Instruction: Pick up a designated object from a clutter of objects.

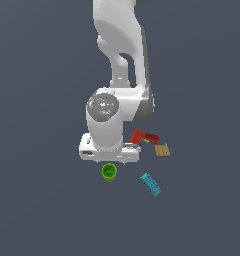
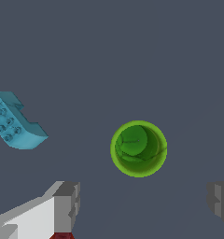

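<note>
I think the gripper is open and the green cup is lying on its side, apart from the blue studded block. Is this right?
One part is wrong: the green cup is not lying on its side. It stands upright with its opening facing up; the wrist view looks straight into its hollow interior. The rest holds: the gripper is open, with nothing between its fingers, and the blue studded block lies apart from the cup.

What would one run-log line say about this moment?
phase: approach | target: green cup, upright, untouched | pincer: open, empty, above cup | nearby: blue studded block, red drill toy, tan cracker
</note>
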Robot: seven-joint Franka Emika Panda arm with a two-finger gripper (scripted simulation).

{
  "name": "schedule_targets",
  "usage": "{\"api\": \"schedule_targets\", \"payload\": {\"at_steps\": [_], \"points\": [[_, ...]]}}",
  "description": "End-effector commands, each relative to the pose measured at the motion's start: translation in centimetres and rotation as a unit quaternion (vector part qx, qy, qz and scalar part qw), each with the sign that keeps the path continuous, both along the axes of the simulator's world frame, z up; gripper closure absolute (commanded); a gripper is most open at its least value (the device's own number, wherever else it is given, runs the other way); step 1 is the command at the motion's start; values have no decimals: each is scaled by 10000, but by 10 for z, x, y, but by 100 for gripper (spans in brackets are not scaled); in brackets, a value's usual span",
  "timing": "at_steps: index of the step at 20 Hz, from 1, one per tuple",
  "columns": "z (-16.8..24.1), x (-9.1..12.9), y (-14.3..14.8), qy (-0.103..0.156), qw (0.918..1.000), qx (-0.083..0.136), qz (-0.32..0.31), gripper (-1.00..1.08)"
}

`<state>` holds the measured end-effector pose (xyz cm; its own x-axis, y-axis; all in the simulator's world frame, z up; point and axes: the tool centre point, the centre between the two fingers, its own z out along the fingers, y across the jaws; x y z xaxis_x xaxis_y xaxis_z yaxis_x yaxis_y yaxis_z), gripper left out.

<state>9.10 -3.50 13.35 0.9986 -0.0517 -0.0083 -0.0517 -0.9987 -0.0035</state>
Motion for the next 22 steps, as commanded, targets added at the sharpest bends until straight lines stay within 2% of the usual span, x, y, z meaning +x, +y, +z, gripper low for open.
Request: {"api": "schedule_targets", "payload": {"at_steps": [1,7,16,22], "points": [[-15,5,-4,-20,10000,-7,-12,-92],[-37,11,-10,-36,10000,-17,-30,-92],[-47,11,-11,-33,10000,-19,-34,-92],[-77,11,-11,-36,10000,-19,-34,-92]]}}
